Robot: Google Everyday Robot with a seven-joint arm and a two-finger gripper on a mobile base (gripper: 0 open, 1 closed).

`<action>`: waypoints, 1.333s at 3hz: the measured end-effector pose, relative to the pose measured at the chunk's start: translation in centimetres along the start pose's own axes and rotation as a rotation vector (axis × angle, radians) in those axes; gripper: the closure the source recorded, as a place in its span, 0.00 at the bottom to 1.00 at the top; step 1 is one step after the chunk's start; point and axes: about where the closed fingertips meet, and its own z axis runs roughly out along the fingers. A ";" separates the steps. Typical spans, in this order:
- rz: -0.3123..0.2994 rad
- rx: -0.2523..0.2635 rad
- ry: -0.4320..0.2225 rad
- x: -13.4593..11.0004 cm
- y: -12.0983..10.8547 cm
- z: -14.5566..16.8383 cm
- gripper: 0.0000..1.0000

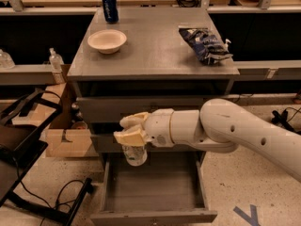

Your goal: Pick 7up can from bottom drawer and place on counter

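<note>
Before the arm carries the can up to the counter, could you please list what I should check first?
1. 7up can held in pincer: ok, it hangs under the closed fingers.
2. Can out of bottom drawer: ok, it appears raised above the drawer floor.
3. Free spot on counter: ok, between bowl and chip bag.
4. Blue can out of the way: ok, at the back left corner.
5. Firmness of grip: cannot tell.
</note>
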 end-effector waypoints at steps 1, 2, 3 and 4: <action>0.000 0.000 0.000 0.0 0.0 0.0 1.00; 0.028 -0.002 -0.017 -2.0 -1.0 -0.7 1.00; 0.106 0.010 -0.043 -6.2 -4.8 -4.0 1.00; 0.141 0.044 -0.032 -11.5 -8.9 -7.3 1.00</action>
